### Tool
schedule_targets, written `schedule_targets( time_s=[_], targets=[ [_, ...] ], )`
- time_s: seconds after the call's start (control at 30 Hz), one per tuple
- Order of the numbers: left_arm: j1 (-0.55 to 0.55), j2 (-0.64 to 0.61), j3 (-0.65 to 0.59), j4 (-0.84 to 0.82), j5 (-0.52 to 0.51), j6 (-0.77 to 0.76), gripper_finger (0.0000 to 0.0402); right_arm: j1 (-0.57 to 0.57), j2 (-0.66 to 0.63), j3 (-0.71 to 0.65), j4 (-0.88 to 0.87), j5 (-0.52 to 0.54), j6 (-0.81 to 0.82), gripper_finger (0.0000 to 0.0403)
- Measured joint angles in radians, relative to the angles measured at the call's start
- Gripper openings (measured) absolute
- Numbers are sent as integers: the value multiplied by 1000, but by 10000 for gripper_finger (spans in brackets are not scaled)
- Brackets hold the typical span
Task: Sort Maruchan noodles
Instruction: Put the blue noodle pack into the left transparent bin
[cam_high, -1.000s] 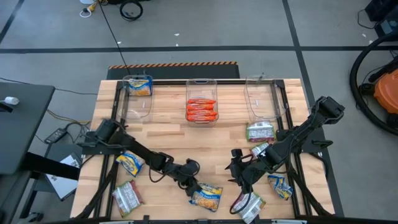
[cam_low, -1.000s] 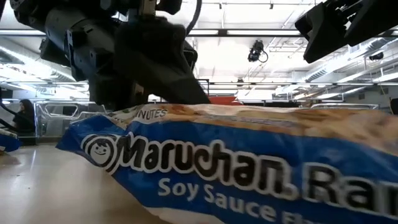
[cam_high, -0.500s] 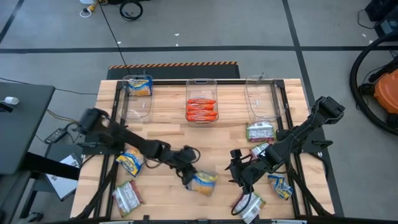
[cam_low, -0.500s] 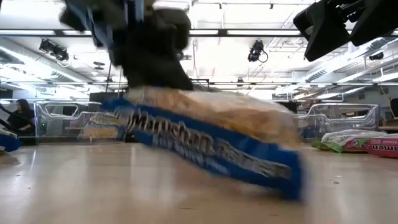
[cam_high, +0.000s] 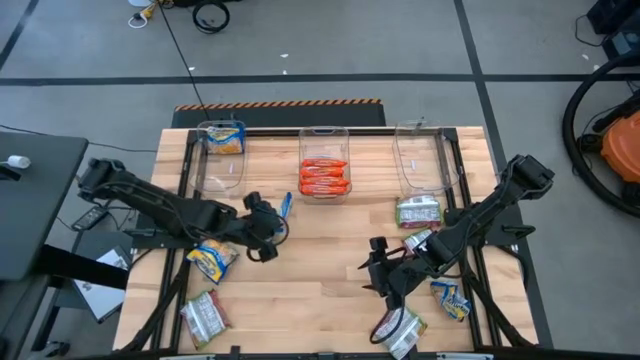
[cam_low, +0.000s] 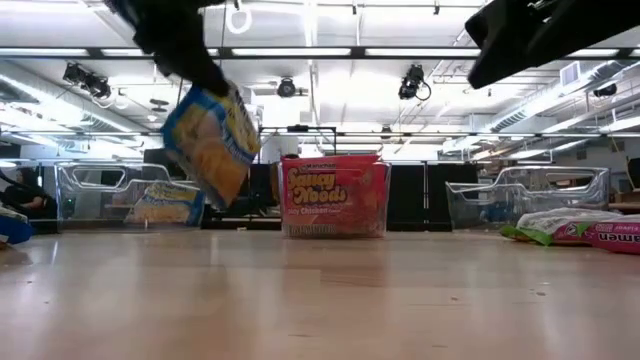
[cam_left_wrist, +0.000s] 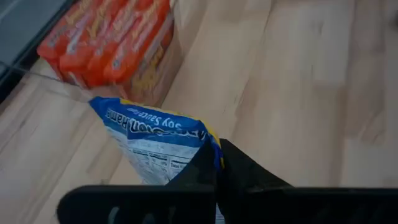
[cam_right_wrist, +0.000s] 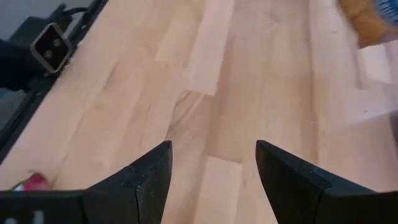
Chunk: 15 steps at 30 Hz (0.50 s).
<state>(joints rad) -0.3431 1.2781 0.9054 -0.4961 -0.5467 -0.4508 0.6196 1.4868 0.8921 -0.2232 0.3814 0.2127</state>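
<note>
Left gripper (cam_high: 270, 222): clamped on a yellow-and-blue packet (cam_low: 210, 142), carried clear of the table (cam_high: 330, 260) between the left bin (cam_high: 222, 152) and the middle bin (cam_high: 325, 165). From above the packet shows only as a thin blue edge; in the left wrist view its lower end is hidden behind the dark fingers (cam_left_wrist: 242, 180), with the "Soy Sauce" print readable above them. The low view cuts off the arm at the top edge.

Right gripper (cam_high: 378, 272): fingers wide apart, nothing between them, well above bare wood on the right half of the table.

Packets in bins: one yellow-and-blue in the left bin; a stack of orange-red packets (cam_high: 324, 176) in the middle bin; right bin (cam_high: 424, 158) empty.

Packets loose on table:
- yellow-and-blue packet on the left (cam_high: 208, 262), partly under the left arm
- silvery packet at the near left edge (cam_high: 204, 316)
- green-and-pink packet below the right bin (cam_high: 418, 211)
- small packet beside the right arm (cam_high: 418, 241), partly covered
- yellow-and-blue packet at the right edge (cam_high: 450, 298)
- silvery packet at the near right (cam_high: 398, 330), partly cut off by the frame
</note>
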Motion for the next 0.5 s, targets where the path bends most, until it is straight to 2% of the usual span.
schedule_targets(
  time_s=[0.23, 0.37, 0.5],
  targets=[
    [-61, 69, -150, 189, 24, -11, 1, -23, 0, 0, 6, 19, -14, 237],
    [-125, 133, -158, 254, 78, -8, 5, -27, 0, 1, 2, 12, -6, 238],
    [-174, 193, -129, 254, 104, -9, 38, -27, 0, 1, -6, 6, 20, 239]
  ],
)
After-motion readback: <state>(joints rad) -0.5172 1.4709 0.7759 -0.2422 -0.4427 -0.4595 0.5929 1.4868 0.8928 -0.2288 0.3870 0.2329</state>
